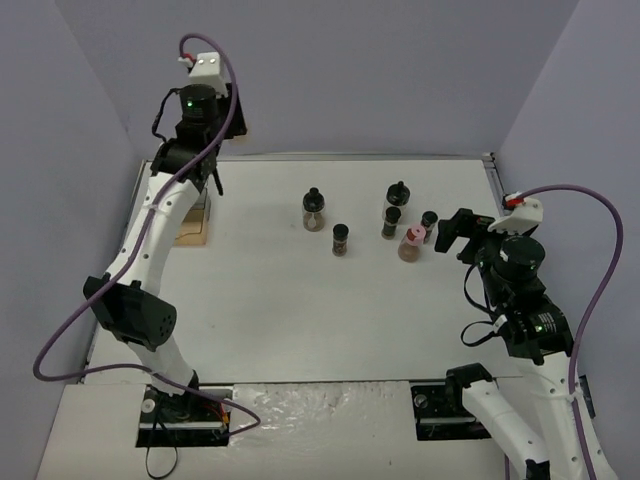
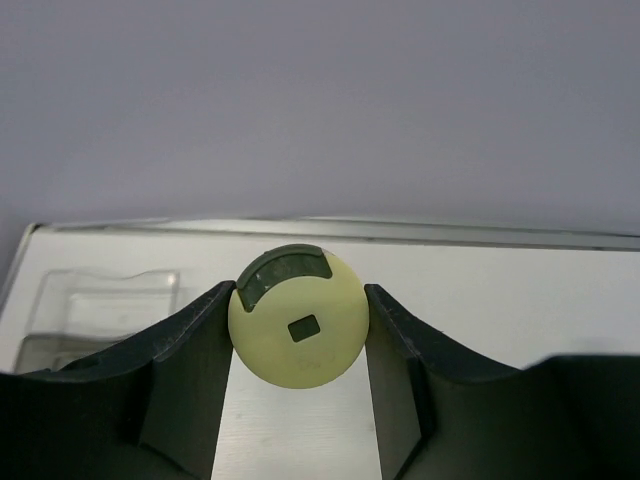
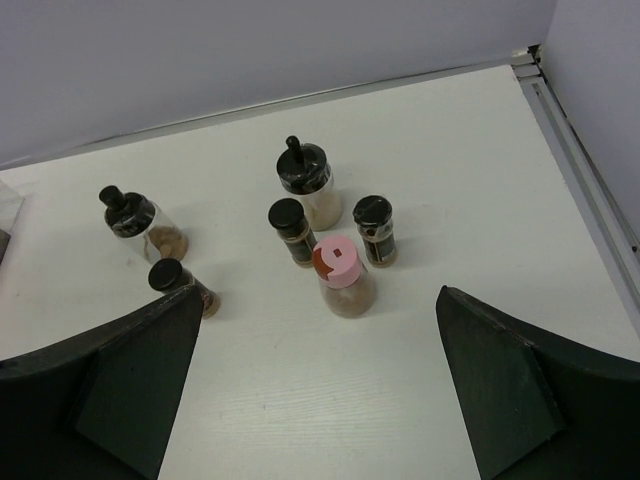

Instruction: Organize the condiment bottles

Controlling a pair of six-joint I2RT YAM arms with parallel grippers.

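My left gripper (image 2: 298, 291) is shut on the yellow-capped jar (image 2: 300, 335), gripping its cap from both sides, held high to the right of the clear-and-wood rack (image 2: 95, 300) at the table's far left. In the top view this gripper (image 1: 230, 115) hides the jar. The other jars stand on the table: two knob-topped black-capped ones (image 1: 313, 210) (image 1: 398, 198), three small black-capped ones (image 1: 341, 239) (image 1: 391, 222) (image 1: 429, 220), and the pink-capped one (image 1: 411, 243). My right gripper (image 1: 455, 232) is open and empty, just right of the pink-capped jar (image 3: 343, 275).
The rack (image 1: 188, 228) is mostly covered by my left arm in the top view. Purple walls close the table at the back and both sides. A metal rail (image 3: 580, 120) runs along the right edge.
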